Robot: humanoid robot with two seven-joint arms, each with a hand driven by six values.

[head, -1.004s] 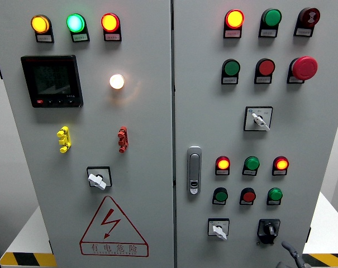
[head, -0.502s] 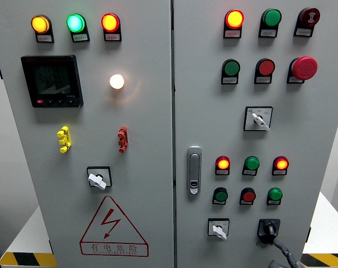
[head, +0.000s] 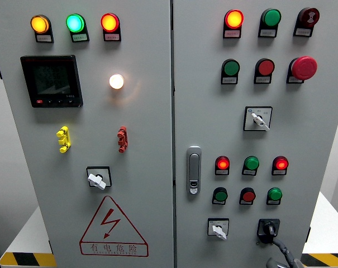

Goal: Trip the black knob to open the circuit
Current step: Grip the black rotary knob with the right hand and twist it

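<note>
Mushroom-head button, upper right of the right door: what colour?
Red, on a black base. The mushroom button shows clearly in the head view, the only view given.

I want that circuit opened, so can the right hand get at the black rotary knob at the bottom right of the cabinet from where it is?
Probably yes. The right hand rises from the lower right edge just below the black rotary knob, and nothing on the grey cabinet door lies between them.
</note>
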